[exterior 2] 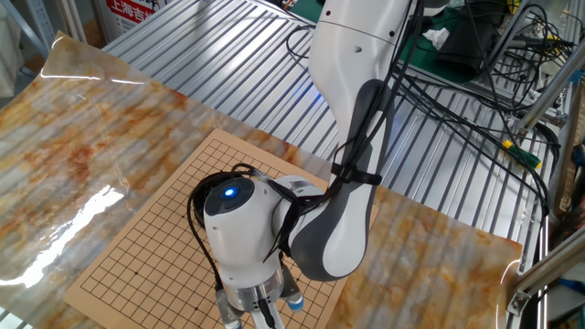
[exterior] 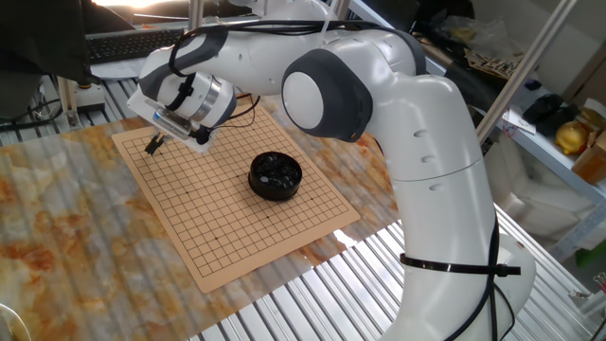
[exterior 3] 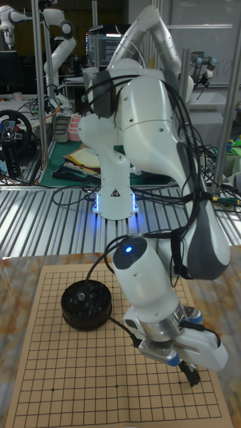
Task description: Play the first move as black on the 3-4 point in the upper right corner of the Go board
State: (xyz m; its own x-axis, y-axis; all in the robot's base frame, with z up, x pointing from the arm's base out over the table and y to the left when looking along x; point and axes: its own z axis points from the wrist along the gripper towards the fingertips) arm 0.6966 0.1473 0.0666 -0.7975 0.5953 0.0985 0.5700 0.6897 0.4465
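Observation:
The wooden Go board (exterior: pixel 237 237) lies on the table, also shown in the other fixed view (exterior 2: pixel 146 247) and in the tall view (exterior 3: pixel 67 388). My gripper (exterior: pixel 151 145) hangs just above the board near its far left corner, fingers pinched close together. A small dark blob at the tips is the black finger pads. In the tall view the gripper (exterior 3: pixel 194 380) sits over the board's near right corner region. The 3-4 point lies somewhere beneath the tips; I cannot single out the crossing. No stones lie on the grid.
A round black bowl (exterior: pixel 276 176) holding dark stones stands on the board's middle right, seen at the left of the board in the tall view (exterior 3: pixel 85 305). The arm's white body (exterior 2: pixel 242 238) covers much of the board. Ribbed metal surrounds the marbled sheet.

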